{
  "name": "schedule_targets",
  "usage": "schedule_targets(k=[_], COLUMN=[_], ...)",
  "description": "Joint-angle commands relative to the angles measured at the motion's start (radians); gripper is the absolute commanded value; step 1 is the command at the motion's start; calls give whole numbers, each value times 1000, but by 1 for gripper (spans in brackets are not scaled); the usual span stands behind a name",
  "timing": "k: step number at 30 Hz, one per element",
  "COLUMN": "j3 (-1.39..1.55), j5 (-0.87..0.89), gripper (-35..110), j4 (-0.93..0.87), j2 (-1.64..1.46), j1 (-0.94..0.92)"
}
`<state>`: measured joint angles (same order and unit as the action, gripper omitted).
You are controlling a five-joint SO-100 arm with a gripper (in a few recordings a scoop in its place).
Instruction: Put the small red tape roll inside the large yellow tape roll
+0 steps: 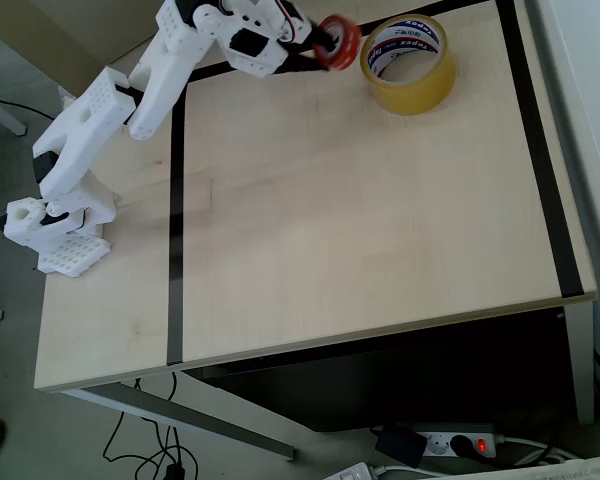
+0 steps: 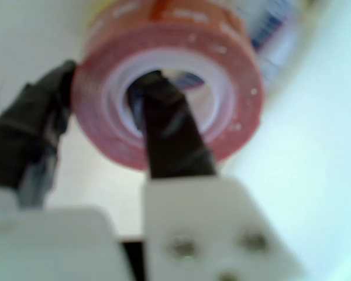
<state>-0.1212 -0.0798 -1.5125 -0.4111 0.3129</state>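
The small red tape roll (image 1: 338, 42) hangs above the table's far edge, just left of the large yellow tape roll (image 1: 408, 62), which lies flat at the back right of the table. My gripper (image 1: 315, 45) is shut on the red roll. In the wrist view the red roll (image 2: 222, 76) is close and blurred, with one black finger (image 2: 169, 134) through its pale core and the other black finger (image 2: 32, 134) outside its left wall. A bit of the yellow roll's blue-printed core (image 2: 275, 26) shows behind the red roll.
The pale wooden table (image 1: 360, 220) carries black tape lines (image 1: 175, 250) down its left and right sides. The arm's white base (image 1: 55, 225) is clamped at the left edge. A power strip (image 1: 460, 443) and cables lie on the floor below the front edge.
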Motion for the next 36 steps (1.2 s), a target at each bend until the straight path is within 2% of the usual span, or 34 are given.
schedule_targets(k=[1,10,25,31,36], j3=[-101,-97,-58,-61,-61], j5=[-12,-17,-17,-17,-17], gripper=[0,0,8,17,19], j4=[161,396,304,250,233], j2=[-187,-94,31,41,40], j1=[-20,-52,-89,-78,-80])
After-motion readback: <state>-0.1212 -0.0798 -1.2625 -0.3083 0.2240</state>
